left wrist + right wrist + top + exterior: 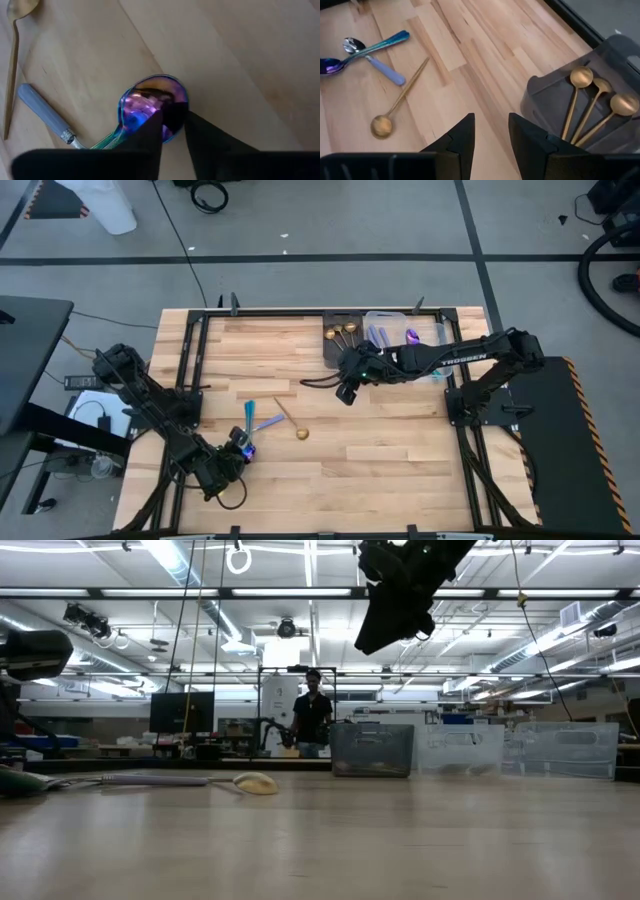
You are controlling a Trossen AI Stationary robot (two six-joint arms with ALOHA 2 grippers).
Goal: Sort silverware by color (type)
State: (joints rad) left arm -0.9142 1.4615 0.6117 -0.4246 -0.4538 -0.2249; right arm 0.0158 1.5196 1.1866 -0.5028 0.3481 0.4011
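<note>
Left gripper (172, 132) jaws pinching the purple spoon (150, 107) bowl on the tabletop (400, 440) to lift it; right gripper (491, 131), jaws released and empty, hovers beside the gold-spoon bin (343, 340).

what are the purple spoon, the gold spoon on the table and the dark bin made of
Purple spoon: looks like metal with an iridescent coating; its bowl mirrors glossy violet-blue.
Gold spoon: likely metal with a gold finish; thin stem, soft satin sheen.
Dark bin: seems dark grey plastic; the gold spoons inside show plainly through its open top.
Table: pale wood planks with visible grain.
</note>
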